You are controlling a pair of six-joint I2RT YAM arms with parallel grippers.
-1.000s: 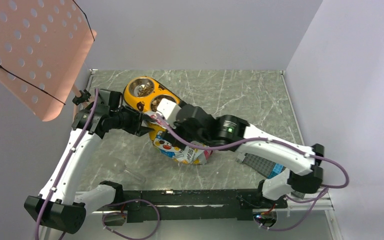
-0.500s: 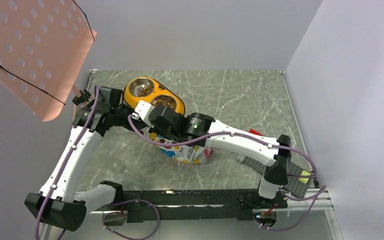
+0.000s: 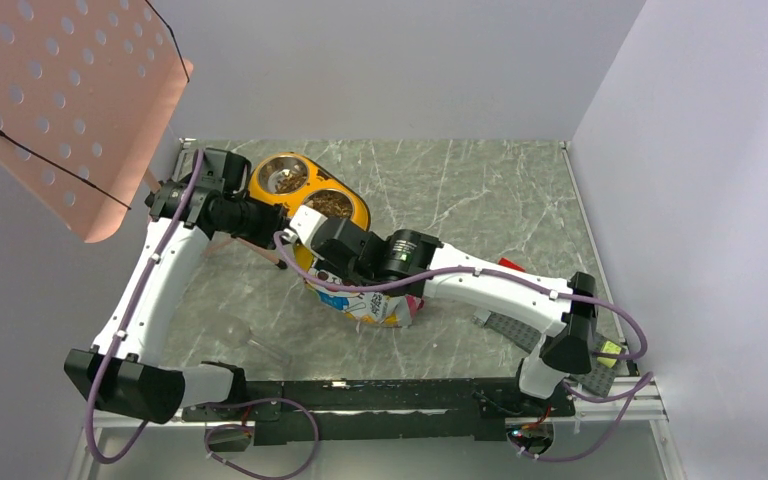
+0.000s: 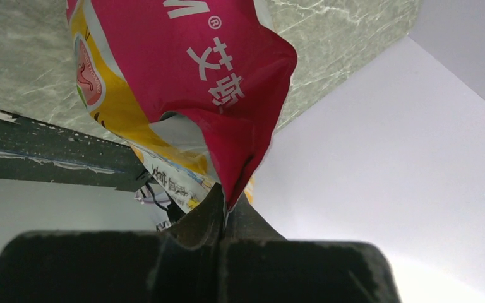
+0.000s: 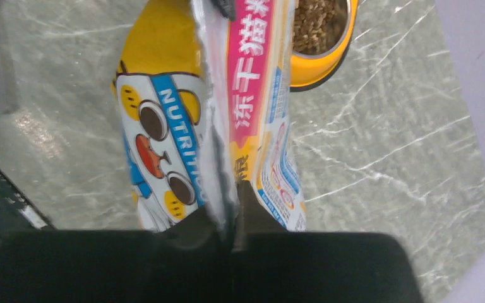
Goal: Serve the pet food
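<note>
**Clamped on both sides**

Since half a second ago the left gripper has barely moved. The right arm (image 3: 500, 285) has come down a little, and the bag (image 3: 372, 305) is where it was.

Nearest is the bag: glossy crinkled film in white, yellow and pink, cartoon face up, low over the grey-green marbled table (image 3: 480, 190).

The right gripper (image 5: 233, 189) is pinched tight on the bag's silvery torn edge, black fingers together with film between. The left gripper (image 4: 224, 201) is likewise closed hard on a creased pink corner.

Just beyond sits the yellow double bowl (image 3: 360, 214), rounded, with two steel cups. The pet food (image 5: 316, 22) — small brown kibble — lies heaped in the nearer cup, with a scatter in the farther one.

Far left there is a pink perforated board (image 3: 60, 100), tilted.
</note>
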